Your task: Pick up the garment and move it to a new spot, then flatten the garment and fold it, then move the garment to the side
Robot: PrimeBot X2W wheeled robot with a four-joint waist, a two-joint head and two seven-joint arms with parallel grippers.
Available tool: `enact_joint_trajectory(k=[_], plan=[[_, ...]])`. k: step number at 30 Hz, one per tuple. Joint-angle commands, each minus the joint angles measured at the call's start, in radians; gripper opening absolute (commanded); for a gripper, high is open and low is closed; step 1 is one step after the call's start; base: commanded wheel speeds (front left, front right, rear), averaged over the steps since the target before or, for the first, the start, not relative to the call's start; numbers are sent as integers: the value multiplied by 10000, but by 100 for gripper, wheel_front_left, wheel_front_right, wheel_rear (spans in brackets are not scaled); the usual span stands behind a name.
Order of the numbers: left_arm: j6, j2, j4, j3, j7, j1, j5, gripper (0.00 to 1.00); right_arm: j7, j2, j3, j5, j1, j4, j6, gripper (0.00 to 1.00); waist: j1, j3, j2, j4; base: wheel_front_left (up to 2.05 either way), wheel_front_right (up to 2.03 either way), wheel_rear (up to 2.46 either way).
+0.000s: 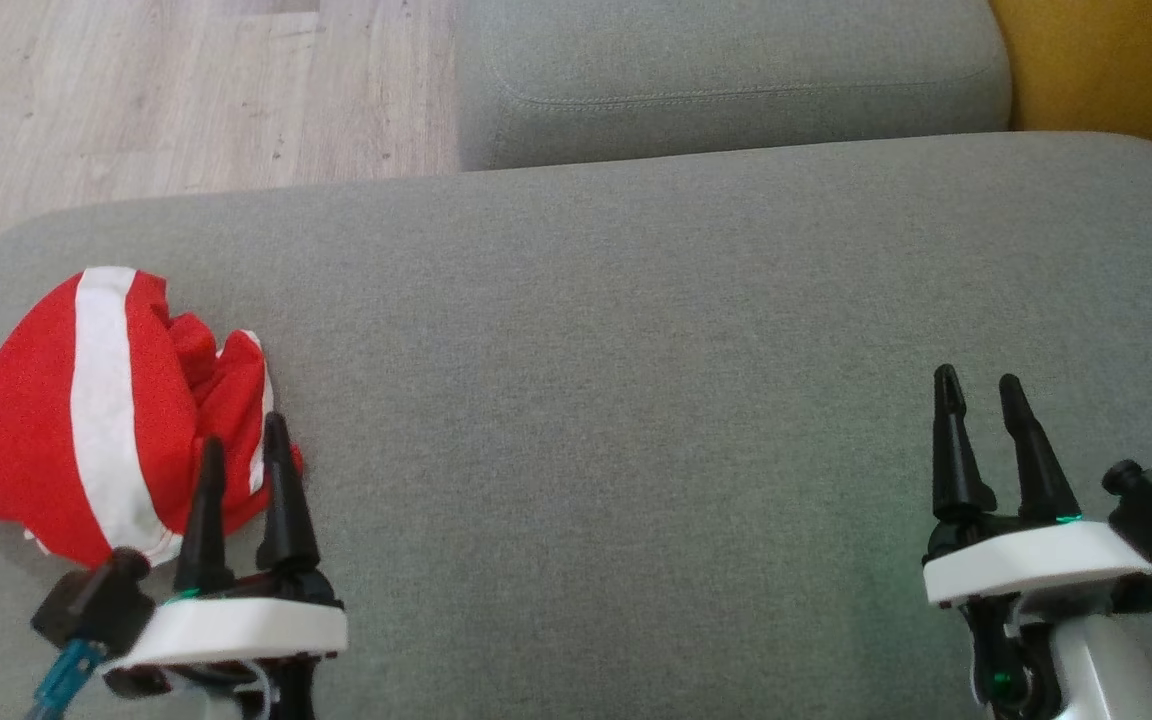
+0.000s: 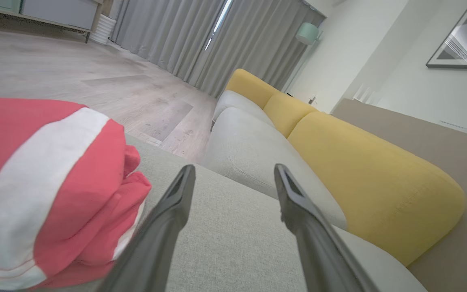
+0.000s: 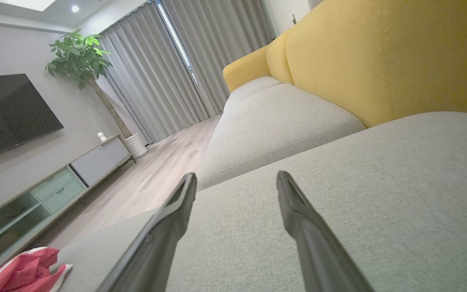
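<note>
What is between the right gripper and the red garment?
In the head view, bare grey cushion, then the left gripper, open, beside the garment.

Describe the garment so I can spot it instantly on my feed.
Find the broad grey fabric sofa seat spanning the head view. At its left end, just ahead of the left end effector, lies a crumpled red cloth garment. Its wide white stripes set it apart from the plain grey upholstery around it.

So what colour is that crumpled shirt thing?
The garment is red with white stripes, clearest in the head view.
</note>
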Motion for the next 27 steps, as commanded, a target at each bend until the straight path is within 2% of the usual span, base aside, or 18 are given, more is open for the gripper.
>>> enact_joint_trajectory(k=[1,7,16,27], plan=[[-27,69,-475,44,-162,-171,441,100,-167,-72,236,-457,-210,-439,52,100,0,10,-1,-8,0,0,0],[-46,72,-547,-179,-341,-112,1232,100,-344,-75,254,-1405,-166,-394,56,100,0,17,-1,-29,0,0,0],[-303,119,84,-631,-609,-37,2331,100,-609,-79,189,-2840,-122,-113,62,100,0,2,-1,-68,0,0,0],[-336,193,744,-1008,-905,-187,3787,100,-903,-84,377,-4346,-112,-116,68,100,0,18,-1,-44,0,0,0]])
